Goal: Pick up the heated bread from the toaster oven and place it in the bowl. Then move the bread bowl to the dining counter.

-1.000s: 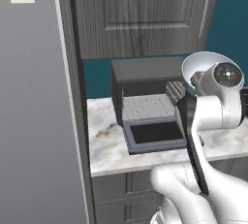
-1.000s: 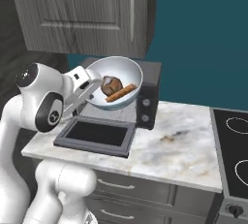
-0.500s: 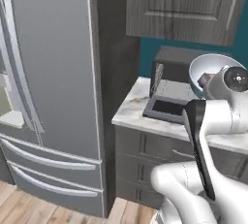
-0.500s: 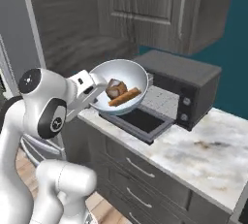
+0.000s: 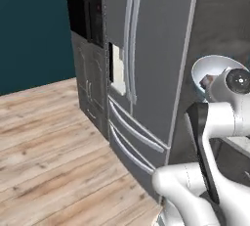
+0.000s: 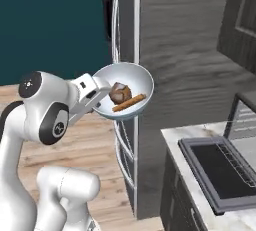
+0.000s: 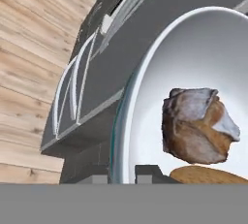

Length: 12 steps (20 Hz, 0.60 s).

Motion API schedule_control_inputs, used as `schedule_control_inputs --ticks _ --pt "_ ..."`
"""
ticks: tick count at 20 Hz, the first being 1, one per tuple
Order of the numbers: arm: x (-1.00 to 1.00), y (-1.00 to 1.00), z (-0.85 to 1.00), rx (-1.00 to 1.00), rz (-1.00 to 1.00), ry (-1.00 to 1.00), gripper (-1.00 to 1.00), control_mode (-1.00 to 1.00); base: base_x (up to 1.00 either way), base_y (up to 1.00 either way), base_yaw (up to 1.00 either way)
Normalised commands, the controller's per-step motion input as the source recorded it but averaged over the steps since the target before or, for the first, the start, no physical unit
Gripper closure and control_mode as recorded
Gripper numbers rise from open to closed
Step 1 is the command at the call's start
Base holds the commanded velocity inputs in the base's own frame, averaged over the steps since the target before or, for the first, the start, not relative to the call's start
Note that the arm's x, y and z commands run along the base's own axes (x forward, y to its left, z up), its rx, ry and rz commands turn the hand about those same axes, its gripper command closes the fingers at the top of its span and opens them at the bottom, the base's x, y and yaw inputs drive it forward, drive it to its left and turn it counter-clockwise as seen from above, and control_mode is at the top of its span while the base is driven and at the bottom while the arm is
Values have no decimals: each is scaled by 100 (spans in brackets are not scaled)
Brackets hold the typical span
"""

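The pale bowl (image 6: pixel 136 78) hangs in the air in front of my arm, with my gripper (image 6: pixel 99 95) shut on its near rim. Inside it lie a thin orange-brown stick and a darker brown chunk (image 6: pixel 119 93). The hand view shows the bowl's white inside (image 7: pixel 193 48), the chunk (image 7: pixel 198 126) and the tan stick (image 7: pixel 208 175) at the bottom edge, with my gripper (image 7: pixel 123 175) clamped over the rim. From the left base camera the bowl (image 5: pixel 210 66) peeks out above my arm. The toaster oven (image 6: pixel 217 167) stands at the right with its door dropped open. The dining counter is out of view.
A tall grey fridge (image 5: pixel 146 49) with long handles stands close behind the bowl, and its front also shows as the fridge (image 6: pixel 125 15). Wooden floor (image 5: pixel 49 137) spreads to the left. A marble worktop (image 6: pixel 175 137) over dark cabinets carries the oven.
The whole picture has swung left as the camera moved: the oven slid off to the right and the fridge and floor came in. The bowl with the bread stays in my shut gripper.
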Motion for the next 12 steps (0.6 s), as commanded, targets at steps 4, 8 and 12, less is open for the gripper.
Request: schedule_control_inputs --ticks 4,8,12 --pt "0 0 0 0 0 0 100 100 -20 0 100" --pt "0 0 0 0 0 0 100 100 -18 0 100" --pt "0 0 0 0 0 0 100 100 -7 0 100"
